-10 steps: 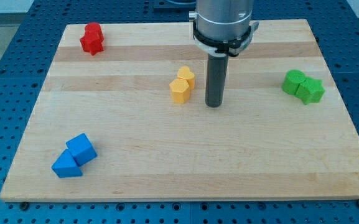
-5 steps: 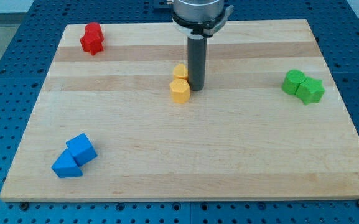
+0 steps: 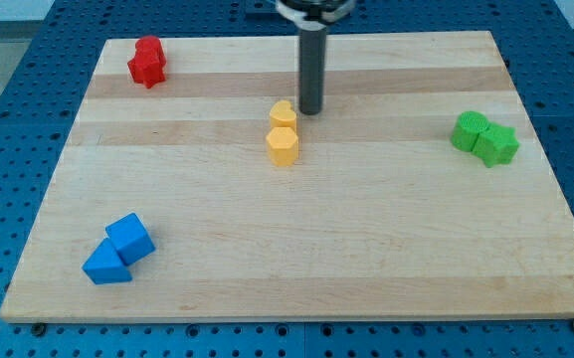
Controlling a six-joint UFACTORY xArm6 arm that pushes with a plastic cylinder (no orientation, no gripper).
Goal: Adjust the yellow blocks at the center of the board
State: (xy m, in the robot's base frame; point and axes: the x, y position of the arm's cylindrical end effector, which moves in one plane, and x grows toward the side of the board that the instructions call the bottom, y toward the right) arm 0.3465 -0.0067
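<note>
Two yellow blocks stand touching near the board's middle: a hexagonal one (image 3: 282,146) toward the view's bottom and a smaller one (image 3: 284,113) just above it. My tip (image 3: 310,110) is on the board just to the right of the upper yellow block, close beside it; I cannot tell whether it touches. The rod rises from there out of the view's top.
Two red blocks (image 3: 147,61) sit at the top left. Two green blocks (image 3: 484,138) sit at the right. A blue cube (image 3: 130,239) and blue wedge (image 3: 105,266) sit at the bottom left. The wooden board (image 3: 296,249) lies on a blue pegboard.
My tip has moved left and toward the view's top, from right of the yellow pair to beside the upper block. Both yellow blocks have shifted slightly left.
</note>
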